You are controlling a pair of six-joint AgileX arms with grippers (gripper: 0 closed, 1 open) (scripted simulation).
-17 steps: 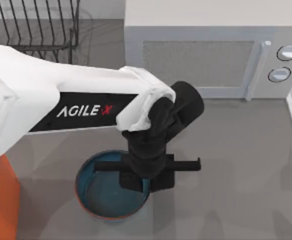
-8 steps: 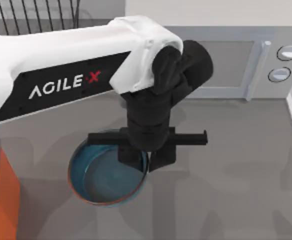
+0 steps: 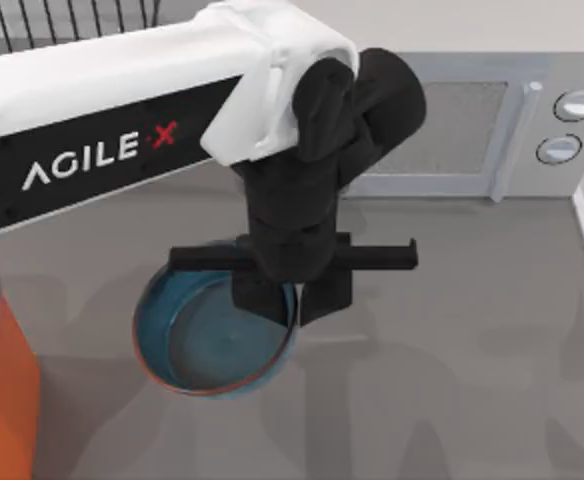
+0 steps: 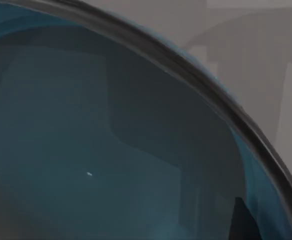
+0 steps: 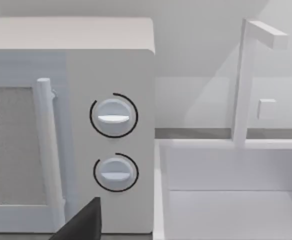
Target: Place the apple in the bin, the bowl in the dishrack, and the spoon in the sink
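One left gripper [image 3: 292, 300] clenched on bowl [image 3: 207, 345] rim, near bin [image 3: 2, 390].

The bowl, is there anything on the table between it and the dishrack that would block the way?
Nothing visible does. The left gripper sits at the right rim of the bowl, and the dishrack lies toward the top view's upper left. The left arm itself covers much of the table between them, so that stretch cannot be checked.

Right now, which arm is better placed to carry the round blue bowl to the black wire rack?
Left. The left gripper straddles the round blue bowl's rim, apparently gripping it, with the black wire rack on its side.
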